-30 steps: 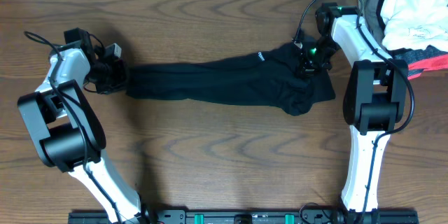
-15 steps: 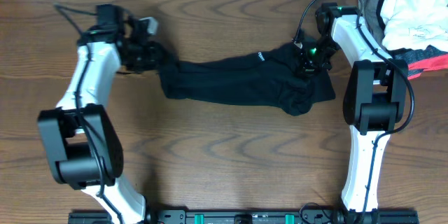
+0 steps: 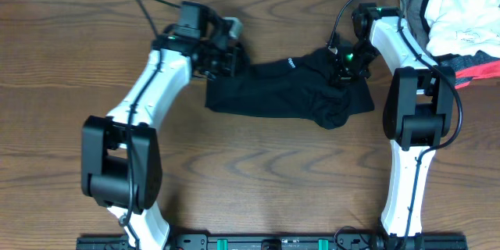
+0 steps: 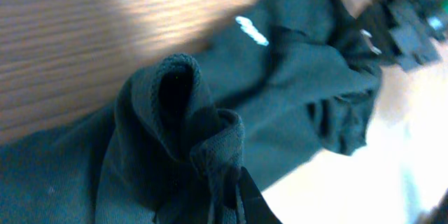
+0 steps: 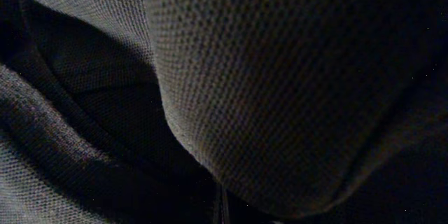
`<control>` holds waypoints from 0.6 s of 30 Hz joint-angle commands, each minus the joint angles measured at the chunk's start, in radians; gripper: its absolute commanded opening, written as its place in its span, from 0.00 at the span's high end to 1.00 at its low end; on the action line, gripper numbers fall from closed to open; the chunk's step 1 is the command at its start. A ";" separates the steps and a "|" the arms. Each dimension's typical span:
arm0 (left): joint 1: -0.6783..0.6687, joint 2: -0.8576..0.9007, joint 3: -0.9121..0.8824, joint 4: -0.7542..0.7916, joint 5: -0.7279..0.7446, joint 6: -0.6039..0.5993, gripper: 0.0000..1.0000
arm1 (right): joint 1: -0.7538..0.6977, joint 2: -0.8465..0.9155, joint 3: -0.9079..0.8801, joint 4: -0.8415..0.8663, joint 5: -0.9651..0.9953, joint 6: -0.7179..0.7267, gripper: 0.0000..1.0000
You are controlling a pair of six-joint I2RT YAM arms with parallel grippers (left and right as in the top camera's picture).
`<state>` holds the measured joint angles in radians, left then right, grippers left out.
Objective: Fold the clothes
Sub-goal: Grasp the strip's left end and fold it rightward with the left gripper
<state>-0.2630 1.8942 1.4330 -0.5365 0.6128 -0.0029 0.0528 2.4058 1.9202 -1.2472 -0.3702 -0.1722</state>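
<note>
Left gripper [image 3: 227,62] clamped; right gripper [image 3: 344,68] clamped; 2 arms outstretched.

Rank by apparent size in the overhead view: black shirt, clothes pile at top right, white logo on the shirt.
1. black shirt, bunched up.
2. clothes pile; the frame edge crops it, so this rank is unsure.
3. white logo, by far smallest.

From overhead I can't make out the fingertips of the left gripper [image 3: 229,62] or the right gripper [image 3: 348,69], both buried in the black shirt [image 3: 289,98], whose mesh fills my right wrist view, and the garment pile [image 3: 457,16] runs off the right edge.
</note>
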 commanded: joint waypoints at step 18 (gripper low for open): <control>-0.200 -0.003 0.021 0.124 -0.090 -0.040 0.28 | 0.014 0.020 -0.030 0.018 0.041 0.010 0.99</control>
<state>-0.4477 1.8942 1.4330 -0.4145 0.5358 -0.0326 0.0532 2.4058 1.9194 -1.2461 -0.3702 -0.1722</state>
